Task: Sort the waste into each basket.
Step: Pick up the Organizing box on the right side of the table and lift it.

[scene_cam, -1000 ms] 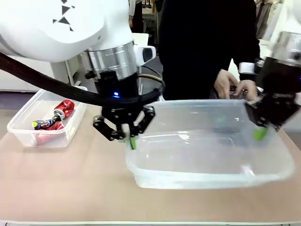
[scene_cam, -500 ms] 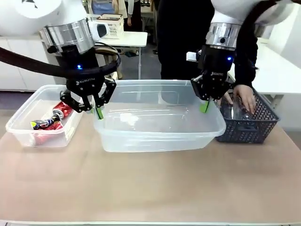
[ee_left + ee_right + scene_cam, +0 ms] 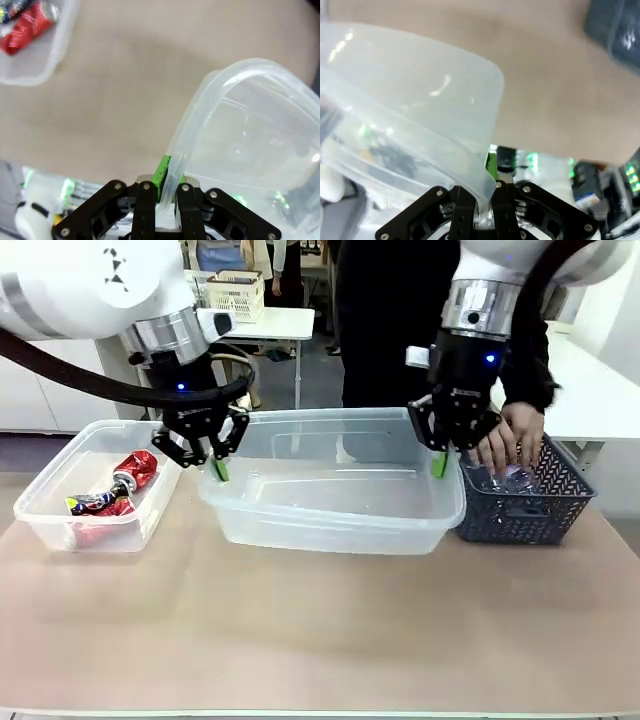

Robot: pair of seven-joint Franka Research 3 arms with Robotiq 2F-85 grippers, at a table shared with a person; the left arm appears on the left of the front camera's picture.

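Since half a second ago the large clear tub (image 3: 330, 530) has shifted slightly toward the far side, and the left gripper (image 3: 218, 468) has moved a little to the right with it. The person's hand (image 3: 510, 445) now sits higher over the dark lattice basket (image 3: 520, 520).

A smooth, matte beige counter (image 3: 320, 640) carries everything. Behind it are a person in dark clothing, a white table with a cream basket (image 3: 238, 295), and white cabinets at the left.

The large tub is thin, colourless, glossy plastic with rounded corners and a rolled rim, held in the air above the counter with nothing visible inside. In the left wrist view the left gripper (image 3: 167, 187) has its jaws nearly closed, green pads pinching the tub's rim (image 3: 200, 115). In the right wrist view the right gripper (image 3: 487, 197) pinches the opposite rim (image 3: 420, 85) the same way, its jaws narrowed onto the plastic. From the front, the right gripper (image 3: 438, 462) is at the tub's right end, just beside the lattice basket.

A smaller clear tub (image 3: 40, 525) stands well apart at the left, holding a crushed red can (image 3: 135, 472) and a dark-blue-and-yellow can (image 3: 92, 503). A clear plastic bottle (image 3: 505, 480) lies in the lattice basket under the hand.
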